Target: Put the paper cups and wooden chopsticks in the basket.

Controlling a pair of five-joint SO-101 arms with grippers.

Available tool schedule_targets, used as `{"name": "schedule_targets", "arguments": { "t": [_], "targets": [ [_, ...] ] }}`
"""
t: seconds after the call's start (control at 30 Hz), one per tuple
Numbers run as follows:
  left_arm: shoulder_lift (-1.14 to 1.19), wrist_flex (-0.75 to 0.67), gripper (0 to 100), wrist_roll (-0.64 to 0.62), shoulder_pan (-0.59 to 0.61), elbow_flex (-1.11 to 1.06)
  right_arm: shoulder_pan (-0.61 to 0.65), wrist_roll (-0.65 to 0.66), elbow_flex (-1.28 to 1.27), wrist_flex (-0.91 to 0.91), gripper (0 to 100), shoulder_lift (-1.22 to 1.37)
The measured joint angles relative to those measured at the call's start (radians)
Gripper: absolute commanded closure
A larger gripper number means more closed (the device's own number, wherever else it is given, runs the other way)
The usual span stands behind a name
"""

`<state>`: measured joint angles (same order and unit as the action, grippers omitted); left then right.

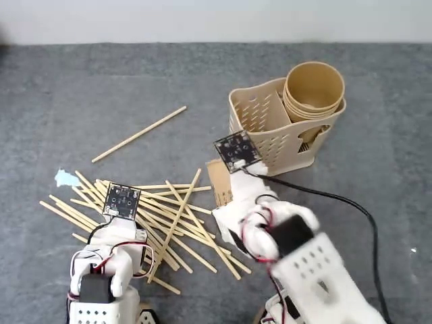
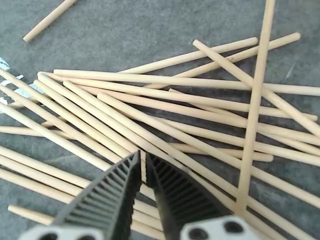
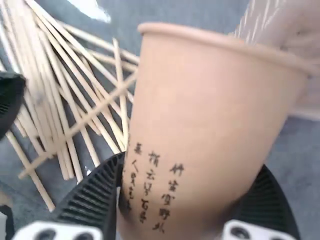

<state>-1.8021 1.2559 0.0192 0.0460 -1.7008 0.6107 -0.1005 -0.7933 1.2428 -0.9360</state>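
My right gripper (image 3: 192, 167) is shut on a tan paper cup (image 3: 210, 100) with dark print, lifted above the grey mat. From above, that cup (image 1: 219, 182) hangs just in front of the beige slotted basket (image 1: 260, 118). A stack of paper cups (image 1: 314, 88) stands in the basket's right compartment. Several wooden chopsticks (image 1: 169, 216) lie criss-crossed at the front left. My left gripper (image 2: 142, 159) is low on that pile (image 2: 190, 110). Its fingers are fully together with nothing held between them.
One chopstick (image 1: 138, 133) lies apart, left of the basket. A light blue scrap (image 1: 65, 178) sits at the pile's left end. A black cable (image 1: 337, 199) runs from the right arm across the mat to the right.
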Motion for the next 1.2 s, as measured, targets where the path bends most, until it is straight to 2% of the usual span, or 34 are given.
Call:
{"name": "schedule_targets", "arguments": {
  "t": [0.23, 0.4, 0.6, 0.8, 1.2],
  "targets": [
    [0.000, 0.000, 99, 0.000, 0.000, 0.000, -0.043, 0.078, 0.198, 0.009, 77.9, -0.097],
    [0.000, 0.000, 99, 0.000, 0.000, 0.000, -0.172, 0.166, 0.316, -0.092, 77.9, -0.098],
    [0.000, 0.000, 99, 0.000, 0.000, 0.000, -0.334, 0.288, 0.327, -0.350, 77.9, -0.091],
    [0.000, 0.000, 99, 0.000, 0.000, 0.000, -0.476, 0.313, 0.267, -0.620, 77.9, 0.031],
    [0.000, 0.000, 99, 0.000, 0.000, 0.000, -0.578, 0.344, 0.011, -1.241, 77.9, 0.299]
  ]
}}
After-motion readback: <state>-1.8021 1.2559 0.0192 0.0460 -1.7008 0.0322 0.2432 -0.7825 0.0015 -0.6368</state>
